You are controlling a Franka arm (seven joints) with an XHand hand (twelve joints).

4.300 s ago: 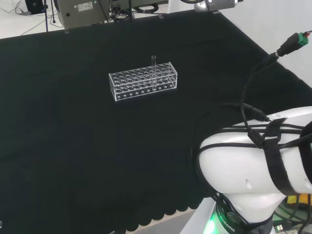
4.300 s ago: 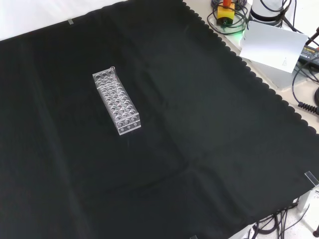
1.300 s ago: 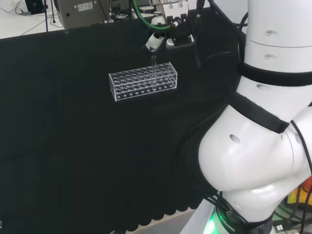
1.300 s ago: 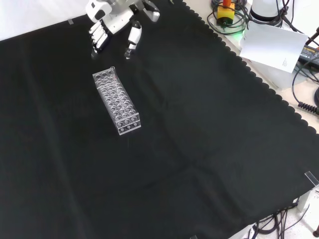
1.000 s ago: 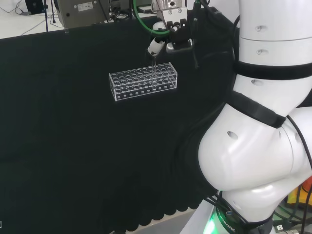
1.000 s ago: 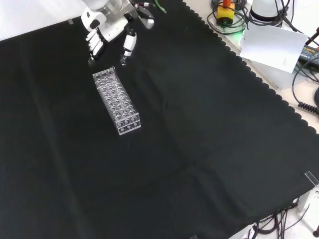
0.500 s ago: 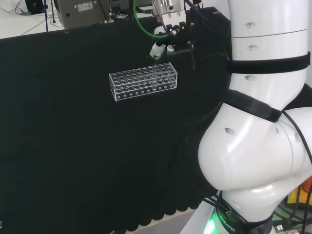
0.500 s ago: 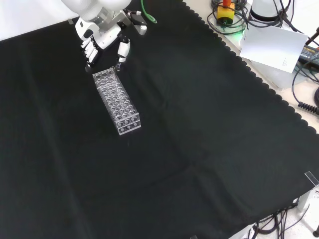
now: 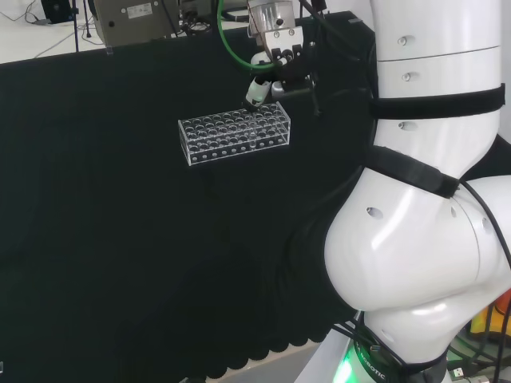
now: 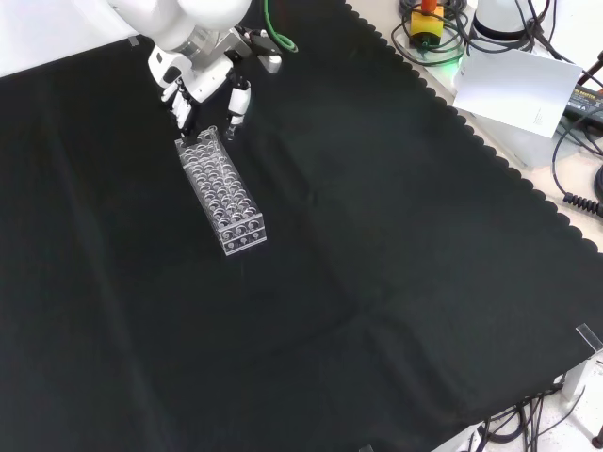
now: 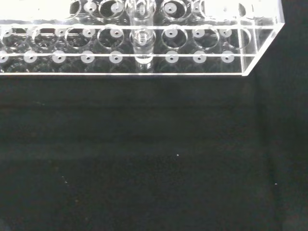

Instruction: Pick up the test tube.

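The bench is covered by a black cloth (image 10: pixel 396 245) with a scalloped hem along its right edge in the front view and along its near edge in the head view. The cloth is creased but otherwise bare around the work area. Beyond the hem in the front view lie cables (image 10: pixel 579 155) and a white card (image 10: pixel 516 87). In the head view, grey equipment (image 9: pixel 136 17) stands on the floor past the cloth's far edge.

A clear rack (image 10: pixel 220 190) with rows of round holes stands on the cloth, left of centre in both views. One clear tube (image 11: pixel 142 33) stands upright in it. In the wrist view the tube sits in a hole of the row next to the rack's long wall, a few holes from the rack's corner.

My hand (image 10: pixel 203 80) hangs over the rack's far end in the front view, its fingers (image 10: pixel 181 105) and thumb (image 10: pixel 236 105) pointing down and spread apart. In the head view the hand (image 9: pixel 271 68) is above the rack's right end. Fingers and thumb stand either side of the rack's end. I cannot tell whether they touch the tube; nothing is visibly gripped.
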